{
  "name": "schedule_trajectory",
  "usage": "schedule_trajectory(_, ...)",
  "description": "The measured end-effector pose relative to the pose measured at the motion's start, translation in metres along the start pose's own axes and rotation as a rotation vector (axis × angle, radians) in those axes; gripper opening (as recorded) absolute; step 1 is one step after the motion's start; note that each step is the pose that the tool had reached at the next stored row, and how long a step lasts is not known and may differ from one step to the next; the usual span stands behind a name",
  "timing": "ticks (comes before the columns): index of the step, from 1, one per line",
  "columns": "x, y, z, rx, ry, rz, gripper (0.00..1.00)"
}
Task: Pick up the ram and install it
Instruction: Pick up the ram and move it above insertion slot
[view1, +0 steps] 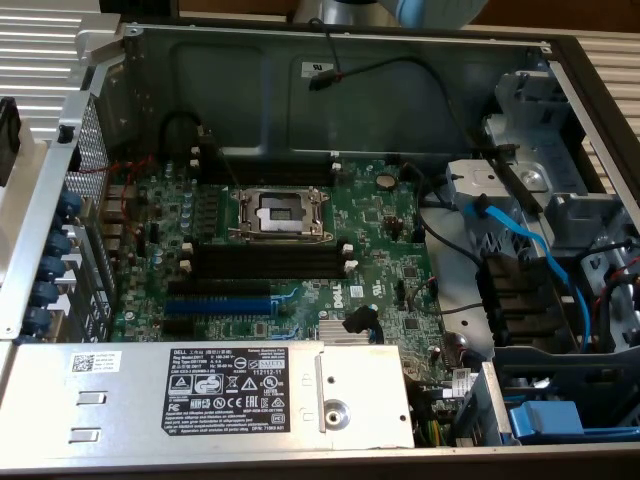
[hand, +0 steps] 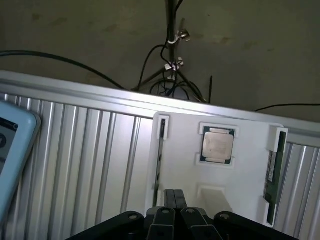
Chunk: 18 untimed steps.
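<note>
In the wrist view my gripper (hand: 174, 194) is shut, its two black fingers pressed together with nothing between them. It hovers over a white holder (hand: 182, 150) lying on a ribbed metal surface. One ram stick (hand: 159, 160) stands on edge in the holder's slot closest to my fingertips. A second, greener ram stick (hand: 272, 172) stands in the slot on the far side of a CPU chip (hand: 217, 145). In the exterior view the motherboard (view1: 380, 240) lies in the open case, with empty black memory slots (view1: 268, 262) below the CPU socket (view1: 280, 212).
A blue slot (view1: 218, 303) lies under the black slots. The power supply (view1: 200, 395) fills the case's front. Blue and black cables (view1: 530, 250) and a drive cage sit at the exterior view's right. Part of the arm (view1: 420, 10) shows at the top. A tripod and cables (hand: 172, 65) stand beyond the holder.
</note>
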<state>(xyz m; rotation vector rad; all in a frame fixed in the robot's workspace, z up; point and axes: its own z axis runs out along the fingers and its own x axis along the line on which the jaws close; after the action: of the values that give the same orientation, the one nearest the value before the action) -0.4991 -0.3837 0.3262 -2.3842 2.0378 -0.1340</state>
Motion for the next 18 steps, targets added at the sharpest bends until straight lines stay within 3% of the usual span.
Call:
schedule_trajectory(2,0.0,0.0003,0.0023,0.0036,-0.0001,-0.007,0.1)
schedule_trajectory(9,0.002,0.0008,0.0067,0.0041,-0.0007,-0.014,0.1)
schedule_trajectory(12,0.002,0.0011,0.0109,0.0053,-0.0072,-0.013,0.1)
schedule_trajectory(16,0.003,0.0013,0.0127,0.0034,-0.0096,-0.013,0.1)
schedule_trajectory(18,0.004,0.0012,0.0153,0.0044,-0.0181,-0.013,0.1)
